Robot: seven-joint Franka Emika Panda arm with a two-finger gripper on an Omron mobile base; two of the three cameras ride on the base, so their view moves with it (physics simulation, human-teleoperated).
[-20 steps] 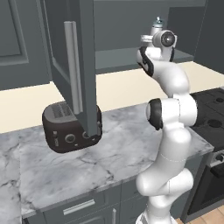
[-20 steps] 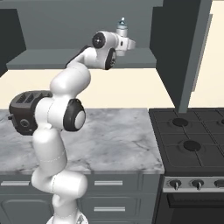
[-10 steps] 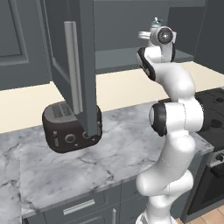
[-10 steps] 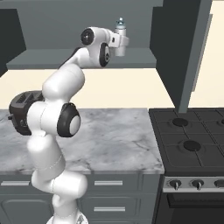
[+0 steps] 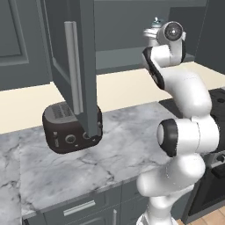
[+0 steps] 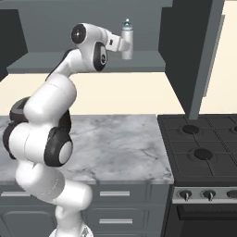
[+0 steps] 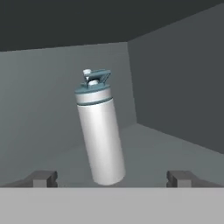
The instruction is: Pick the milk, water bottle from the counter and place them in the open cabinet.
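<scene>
The gripper (image 7: 112, 177), raised to the level of the open cabinet (image 6: 88, 62), has its jaws spread wide; the two dark finger tips (image 7: 43, 178) stand well apart with nothing between them. In the hand view the water bottle (image 7: 99, 131), a slim light grey cylinder with a teal cap and flip-up spout, stands on the plain grey inner shelf just beyond the tips and looks tilted, though that view rolls with the hand. In the right base view the bottle (image 6: 126, 40) stands upright on the shelf at the end of the hand, near the cabinet's right side wall. In the left base view just its teal cap (image 5: 156, 21) rises above the wrist; the body is hidden behind the arm.

The cabinet door (image 5: 72, 57) hangs open at the near left, with its long silver bar handle (image 5: 73, 66) facing the camera. Below it a dark toaster (image 5: 70, 127) sits on a grey-white veined marble worktop (image 5: 123, 145), its top partly covered by the door's lower edge. Dark grey drawers (image 6: 115, 194) with silver pulls run under the worktop. To the right lies a black stove (image 6: 201, 143) with round burners and front knobs. The wall behind is cream. A second open door (image 6: 192, 55) stands at the cabinet's right, cut off at the top of the picture.
</scene>
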